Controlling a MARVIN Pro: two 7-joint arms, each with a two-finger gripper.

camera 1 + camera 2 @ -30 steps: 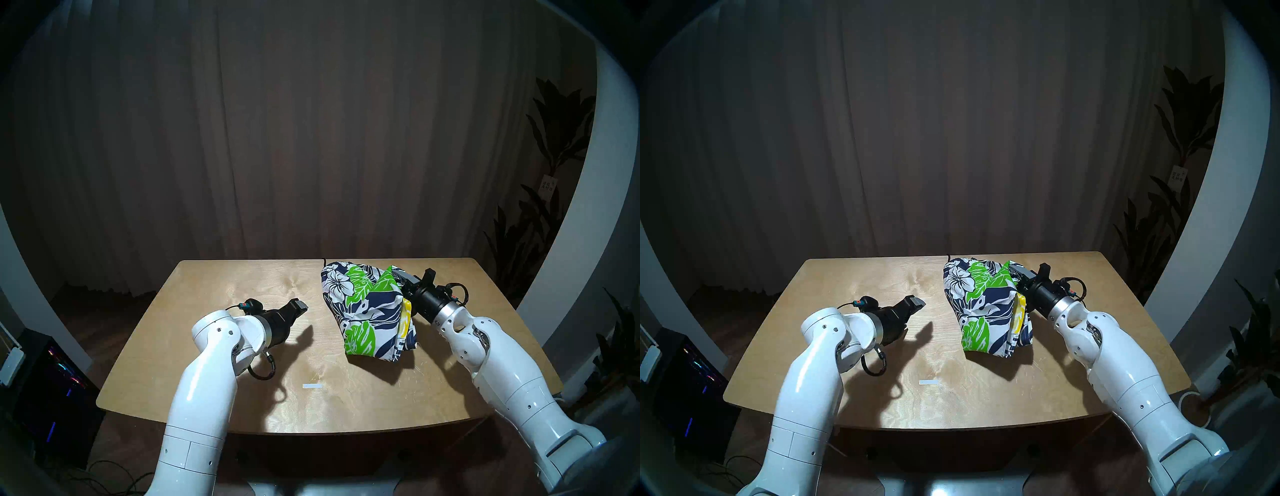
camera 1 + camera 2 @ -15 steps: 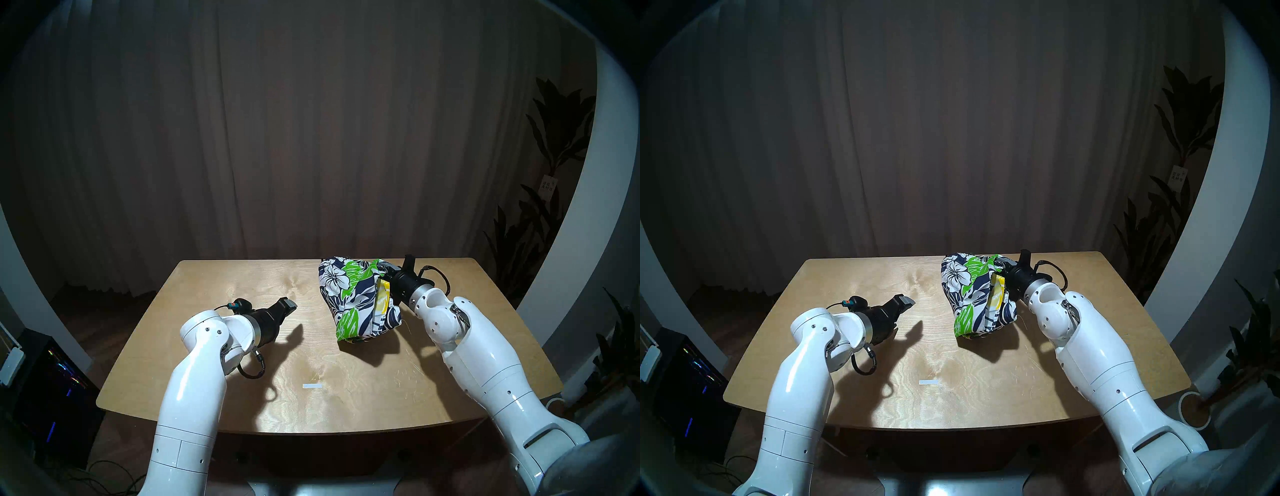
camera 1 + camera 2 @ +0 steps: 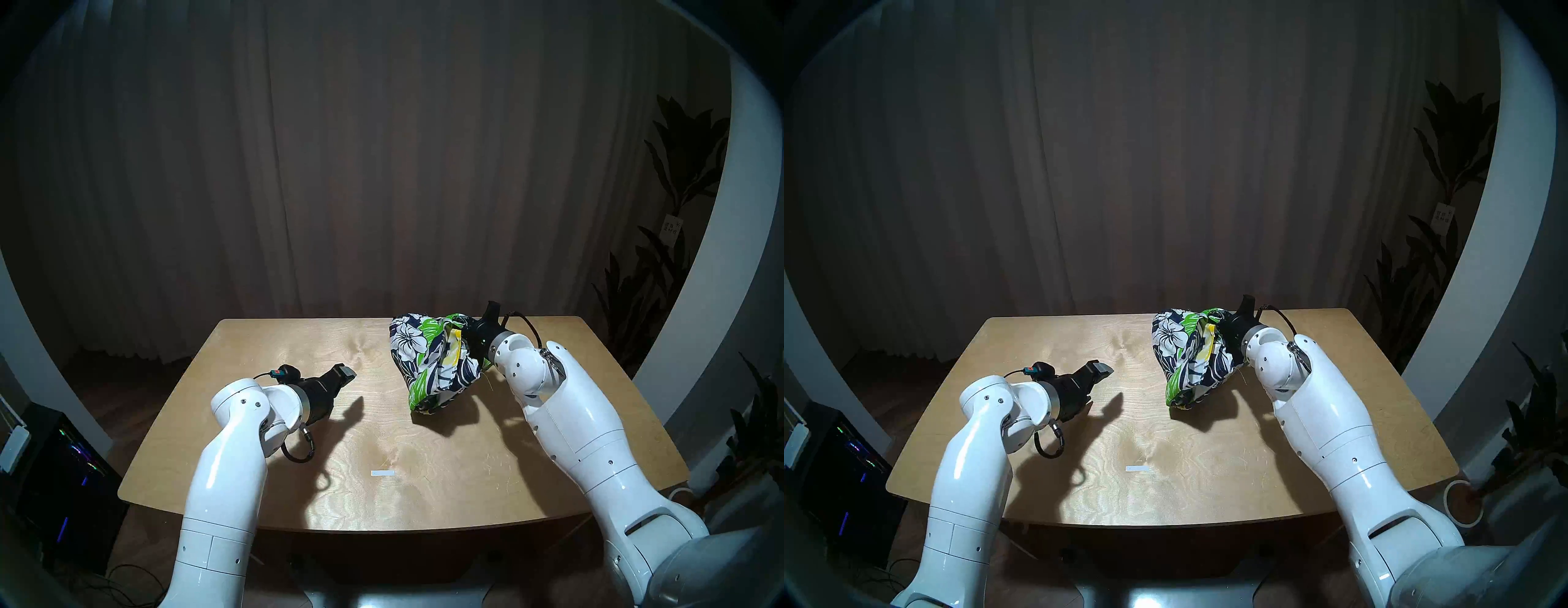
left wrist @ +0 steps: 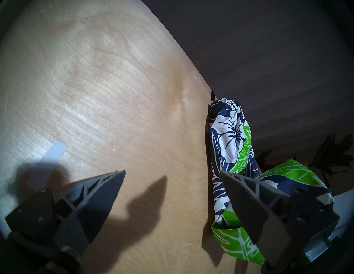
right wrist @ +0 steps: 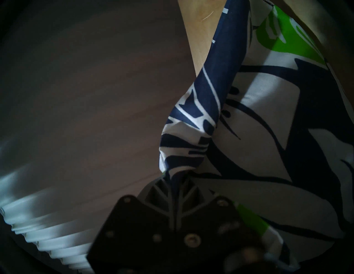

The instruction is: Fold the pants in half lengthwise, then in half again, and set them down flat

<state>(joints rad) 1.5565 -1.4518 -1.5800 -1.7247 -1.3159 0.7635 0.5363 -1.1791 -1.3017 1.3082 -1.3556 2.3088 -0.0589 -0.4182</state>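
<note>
The navy cloth shorts with white leaf print, green leaves and a yellow patch [image 3: 432, 361] sit as a bunched mound near the far edge of the light wooden table [image 3: 297, 424], right of its middle, their gathered elastic waistband at that far edge. The right gripper [image 5: 175, 183] is clamped on a pinch of the cloth, holding one end raised above the rest. The left gripper [image 4: 172, 191] hangs with its jaws apart and nothing between them, over bare wood left of the shorts and clear of them. Judging by the crumpled heap, a fold seems to be under way; neat halving, flattening and setting down remain.
</note>
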